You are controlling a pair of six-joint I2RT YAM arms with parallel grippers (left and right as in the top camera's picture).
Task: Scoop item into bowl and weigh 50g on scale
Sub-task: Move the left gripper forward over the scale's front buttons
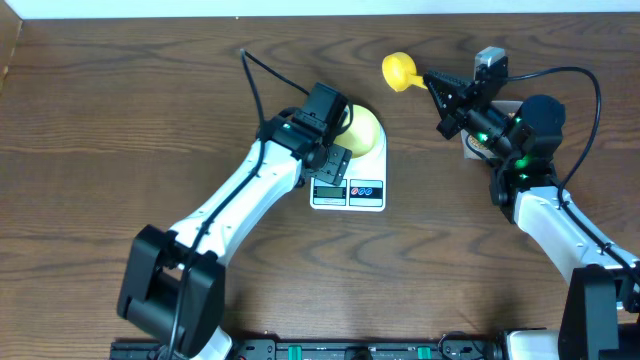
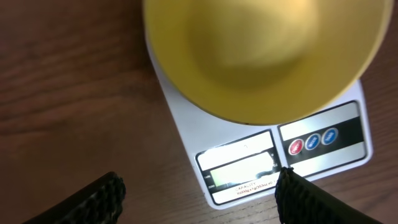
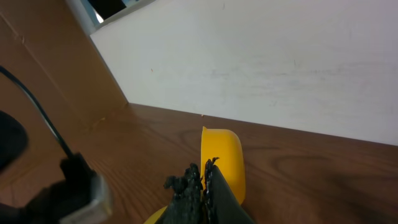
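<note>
Clamping the scoop [image 1: 400,70], right fingers [image 3: 189,186] hover; bowl [image 2: 261,56] sits on scale [image 2: 186,112].

Dark brown wood-grain tabletop [image 1: 90,120] filling the overhead view. Plain white matte wall [image 3: 280,62] rising directly from the far table edge. Lit evenly, soft shadows only.

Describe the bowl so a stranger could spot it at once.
Near the middle of the brown wooden table lies a white flat digital kitchen scale. On its platform, at the end away from the display, sits the small round pale yellow bowl. Unlike the bright yellow handled scoop gripped in the right tool, it is paler and has no handle.
</note>
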